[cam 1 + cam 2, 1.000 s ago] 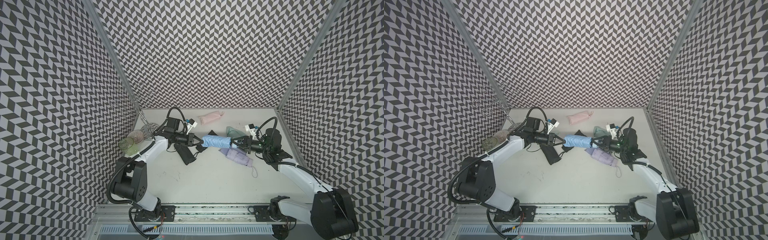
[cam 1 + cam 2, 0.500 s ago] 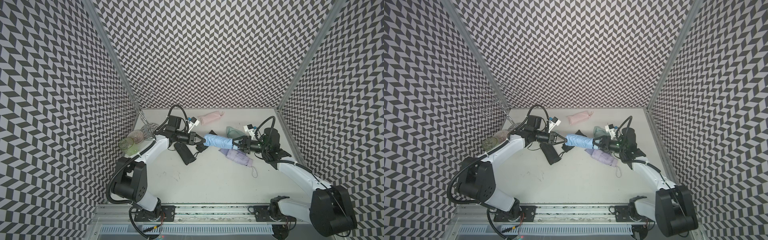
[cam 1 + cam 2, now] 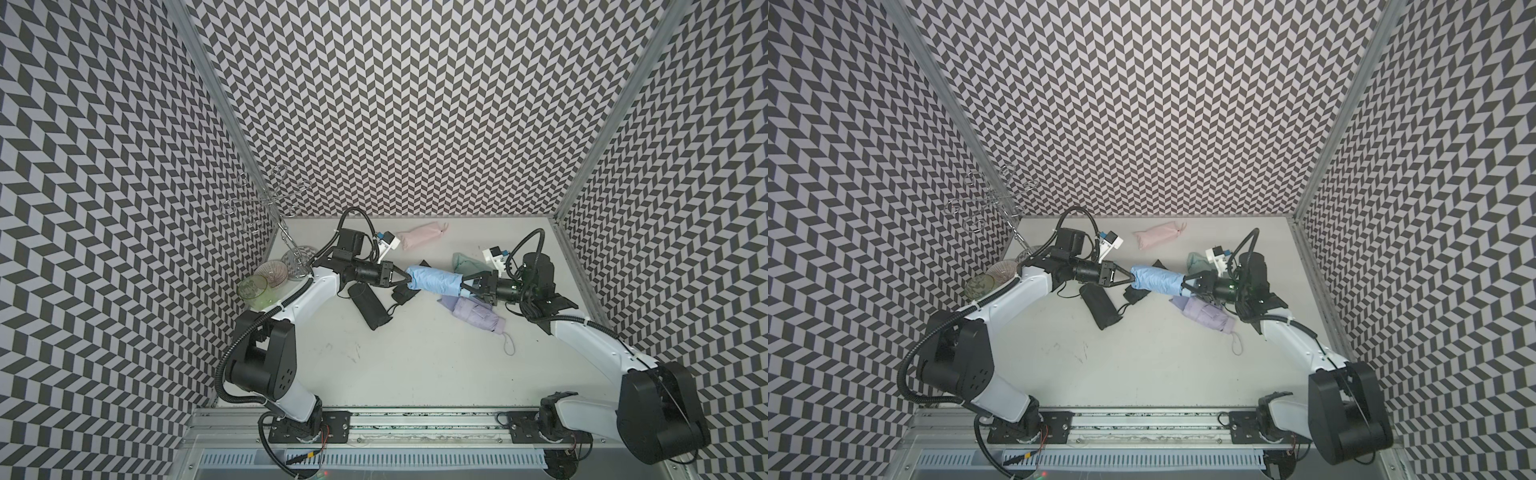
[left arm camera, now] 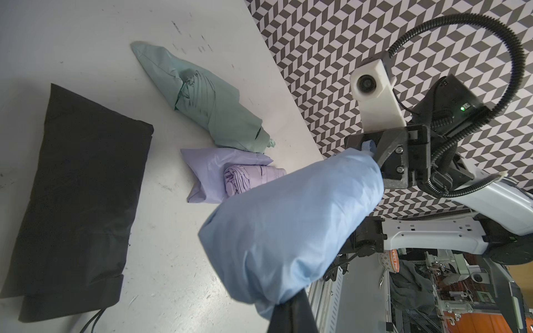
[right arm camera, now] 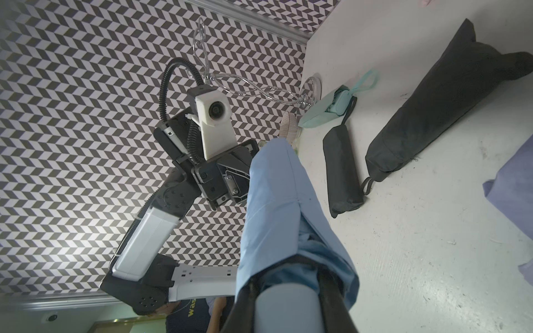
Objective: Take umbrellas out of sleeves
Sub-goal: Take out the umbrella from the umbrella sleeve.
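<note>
The light blue umbrella (image 3: 434,279) hangs in the air over the table (image 3: 415,374), stretched between the two arms. It is inside its light blue sleeve (image 4: 288,225), a thin, smooth cloth bag with soft wrinkles, shaped like a fat sausage. The left gripper (image 3: 404,277) is pressed together on the closed end of the sleeve and pinches just the cloth there. The right gripper (image 3: 468,286) is at the open end. In the right wrist view its two dark fingers (image 5: 331,297) squeeze the round, hard handle (image 5: 284,308), and the mouth of the sleeve bunches up around them.

I think they hold it this way so each arm has one part: one has the bag, one has the umbrella. If they pull apart, the umbrella should slide out. Holding it up off the table likely helps, since nothing rubs or catches. The cloth looks slippery, so the left pinch could slip off.

The others lie on the table. The lavender umbrella (image 3: 476,313) is right under the right gripper, with tight pleats showing. The mint umbrella (image 3: 465,262) is just behind, the pink umbrella (image 3: 419,235) sits far back, and a black umbrella (image 3: 370,307) lies near the left arm
</note>
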Controlling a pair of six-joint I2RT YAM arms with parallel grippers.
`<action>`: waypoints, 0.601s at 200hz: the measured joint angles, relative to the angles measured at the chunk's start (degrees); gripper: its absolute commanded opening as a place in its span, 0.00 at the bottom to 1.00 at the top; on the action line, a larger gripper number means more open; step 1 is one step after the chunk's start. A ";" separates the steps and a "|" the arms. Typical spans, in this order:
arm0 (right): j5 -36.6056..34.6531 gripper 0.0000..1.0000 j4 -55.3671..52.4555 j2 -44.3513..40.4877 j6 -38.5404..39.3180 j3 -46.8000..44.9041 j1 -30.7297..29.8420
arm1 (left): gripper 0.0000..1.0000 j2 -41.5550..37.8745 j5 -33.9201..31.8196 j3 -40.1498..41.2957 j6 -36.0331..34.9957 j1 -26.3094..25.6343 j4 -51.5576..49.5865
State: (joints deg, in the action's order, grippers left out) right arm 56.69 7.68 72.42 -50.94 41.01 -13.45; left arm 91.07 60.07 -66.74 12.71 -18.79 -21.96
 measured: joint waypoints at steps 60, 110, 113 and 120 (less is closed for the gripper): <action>-2.56 0.00 -6.88 -0.52 6.08 2.12 -1.62 | 0.00 -0.33 -1.55 1.68 2.10 4.48 -0.33; -2.97 0.00 -9.46 -0.74 9.66 2.12 -2.51 | 0.00 -0.35 -1.46 2.40 2.78 5.81 -0.48; -2.97 0.00 -9.55 -0.79 9.81 2.12 -2.51 | 0.00 -0.35 -1.46 2.45 2.78 5.84 -0.46; -3.02 0.00 -9.75 -0.94 10.05 2.12 -2.51 | 0.00 -0.35 -1.46 2.56 2.78 5.86 -0.50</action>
State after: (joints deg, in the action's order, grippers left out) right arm 53.67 -2.07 71.48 -40.88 43.13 -15.97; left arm 90.72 58.61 -64.18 15.49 -12.93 -22.46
